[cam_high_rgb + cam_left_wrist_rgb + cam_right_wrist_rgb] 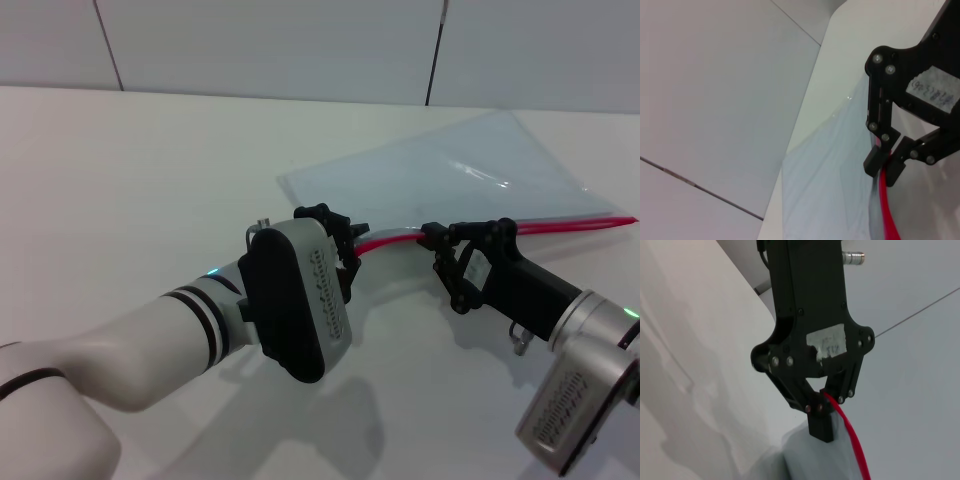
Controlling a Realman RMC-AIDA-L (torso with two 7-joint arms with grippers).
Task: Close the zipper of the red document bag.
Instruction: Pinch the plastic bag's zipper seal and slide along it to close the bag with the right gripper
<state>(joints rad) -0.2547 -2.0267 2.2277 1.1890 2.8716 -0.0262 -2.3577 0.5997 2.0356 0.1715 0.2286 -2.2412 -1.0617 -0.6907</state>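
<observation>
The red document bag [470, 170] lies flat at the back right of the white table, translucent pale blue. Its zipper [560, 226] runs as a thin red strip along the near edge. My left gripper [352, 240] is shut on the strip's left end, which lifts and curves slightly. A short way to the right, my right gripper [432, 238] is shut on the same strip. The left wrist view shows the right gripper [884, 162] pinching the zipper [885, 200] beside the bag [825, 190]. The right wrist view shows the left gripper [826, 407] pinching the zipper [852, 440].
The white table [150, 180] stretches left and forward of the bag. A pale wall [270, 40] with dark seams rises behind the table's far edge. Both forearms cross the near part of the table.
</observation>
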